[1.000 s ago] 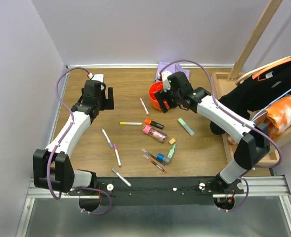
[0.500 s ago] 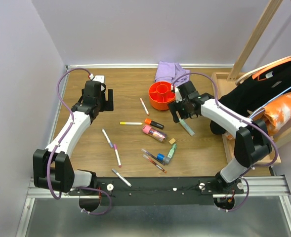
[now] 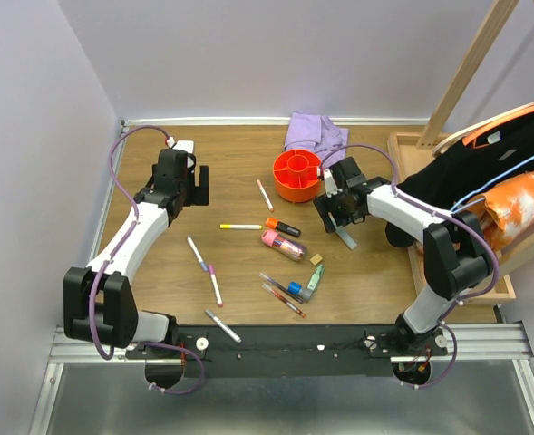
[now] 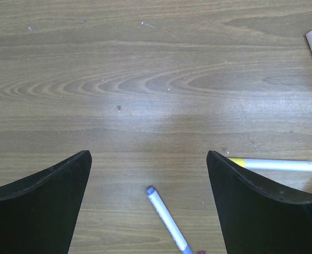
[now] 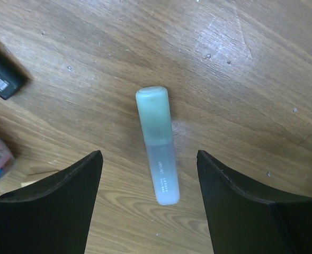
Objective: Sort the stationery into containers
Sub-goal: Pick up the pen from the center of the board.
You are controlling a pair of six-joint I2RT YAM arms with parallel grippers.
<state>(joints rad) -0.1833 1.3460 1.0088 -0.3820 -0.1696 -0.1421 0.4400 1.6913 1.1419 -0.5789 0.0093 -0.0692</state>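
**Right jaws astride a mint highlighter beside the cup**

The wood-grain table (image 3: 239,163) fills the middle of the top view, its brown surface matte and lightly scuffed. Along its right edge sits a shallow rectangular wooden tray (image 3: 402,145). At upper centre lies a lilac cloth (image 3: 314,134), soft and crumpled. Just below the cloth stands the round orange cup (image 3: 285,188), glossy plastic with inner dividers splitting it into compartments (whether anything lies inside cannot be made out).

The right gripper (image 5: 149,153) hangs just right of the cup. Its two black fingers are spread wide around the mint highlighter (image 5: 158,148), with bare wood showing on each side, so it touches neither finger. The highlighter is a stubby rounded bar lying flat on the table, with an opaque mint cap and a frosted translucent barrel bearing small print. The left gripper (image 4: 148,153), over the upper left of the table, is equally splayed above bare wood and holds nothing.

The rest of the stationery is scattered across the table's centre:

- a fat pink tube (image 3: 283,243)
- an orange highlighter (image 3: 276,224) with a black end, just above the tube
- a thin white pen with a yellow cap (image 3: 240,226), to the left of the orange highlighter
- two slim white pens (image 3: 197,254) at lower left
- a pink pen (image 3: 264,194) beside the cup
- a cluster of red, dark, blue and green items at lower centre
- a small square tan eraser (image 3: 316,259)
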